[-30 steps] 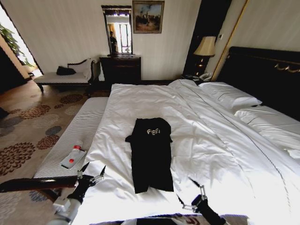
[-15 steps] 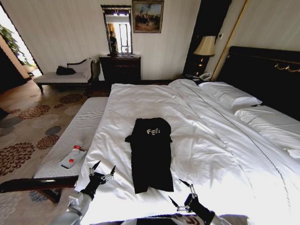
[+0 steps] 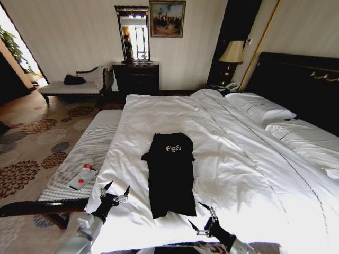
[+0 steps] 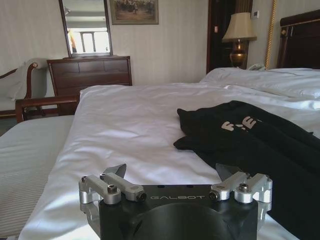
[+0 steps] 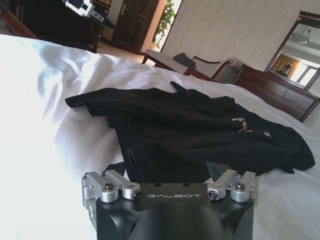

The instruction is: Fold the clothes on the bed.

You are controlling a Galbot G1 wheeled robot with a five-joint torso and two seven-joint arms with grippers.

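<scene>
The black short-sleeved T-shirt of soft fabric (image 3: 170, 173) lies flat on the white duvet of the large dark-framed bed (image 3: 233, 159), folded into a narrow strip, collar toward 12 o'clock and hem toward 6 o'clock. White lettering crosses its chest; from the head view it reads roughly "FREE", and the left wrist view catches only part of it (image 4: 239, 123).

Going left to right: a grey striped bench (image 3: 87, 153) stands along the bed's left side, with a small red-and-white flat packet (image 3: 83, 178) on it. The left claw (image 3: 115, 191), at about 8 o'clock from the shirt, is spread wide over the duvet's left edge; since a second ago it has come in from above the bench toward the bed. The right claw (image 3: 201, 220), at about 5 o'clock from the shirt's hem, is also spread wide and has drifted leftward, closer to the hem. Neither claw touches the shirt, which has not moved.

Both wrist views show "GALBOT" printed on the claw bodies (image 4: 177, 197) (image 5: 173, 195).
</scene>
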